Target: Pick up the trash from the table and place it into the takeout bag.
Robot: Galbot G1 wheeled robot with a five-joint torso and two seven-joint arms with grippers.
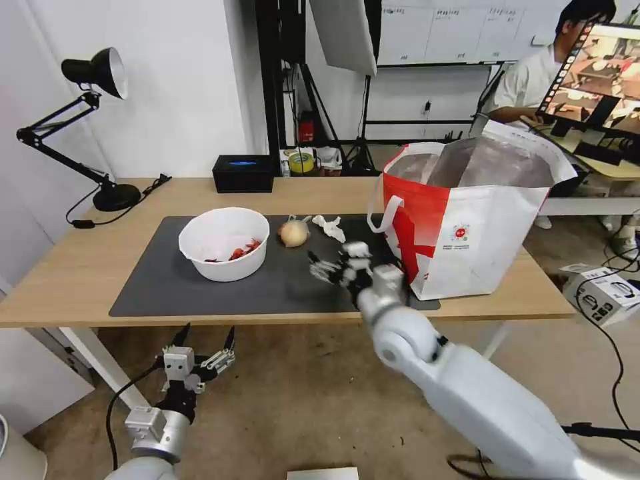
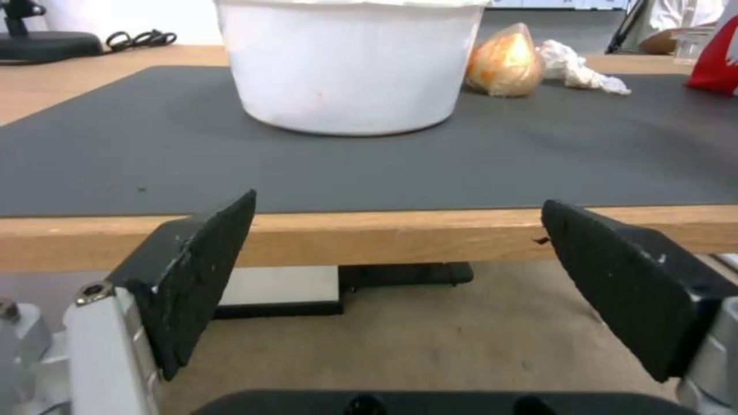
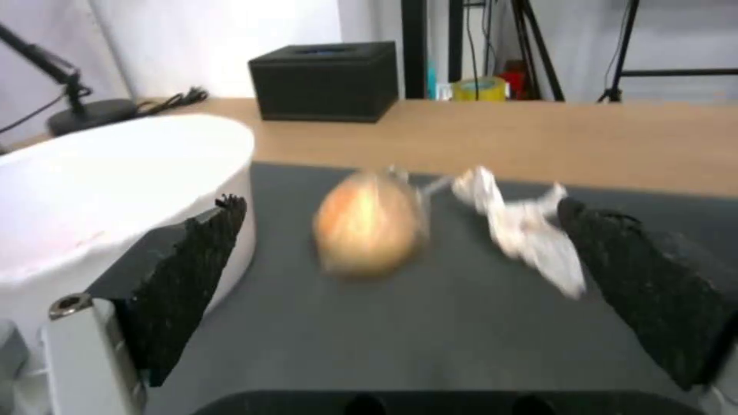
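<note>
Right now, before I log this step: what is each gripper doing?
Left gripper: open, empty, below the table edge.
Right gripper: open, empty, over the mat, facing the onion-like ball.

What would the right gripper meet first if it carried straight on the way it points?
Probably the onion-like ball: the open right gripper frames it nearly centred, with the crumpled tissue just to one side. Depth is unclear.
</note>
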